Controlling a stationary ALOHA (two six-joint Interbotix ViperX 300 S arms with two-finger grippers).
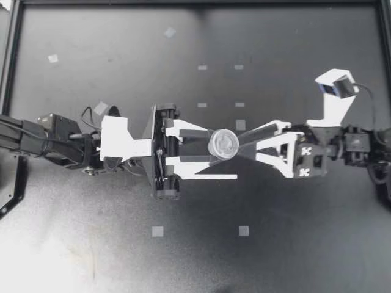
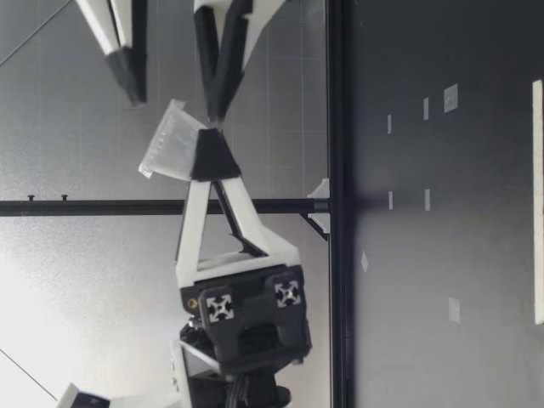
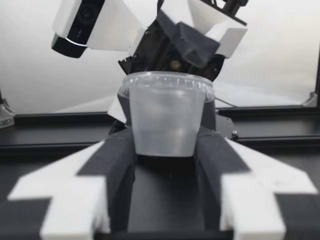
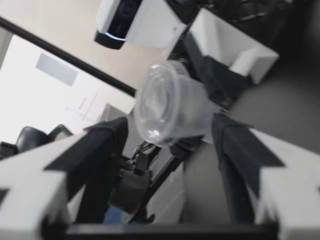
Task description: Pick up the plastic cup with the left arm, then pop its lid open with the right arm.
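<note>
A clear plastic cup with a lid hangs well above the black table. My left gripper is shut on it, one finger on each side of its lower part. In the left wrist view the cup stands between the dark pads. My right gripper faces it from the other side, open, with its fingers straddling the cup and a gap showing in the right wrist view around the cup. In the low view the cup is tilted at my left gripper, just below my right gripper.
Small grey tape squares dot the black table. A dark frame rail runs along the table's back and sides. The right wrist camera sticks out beside the right arm.
</note>
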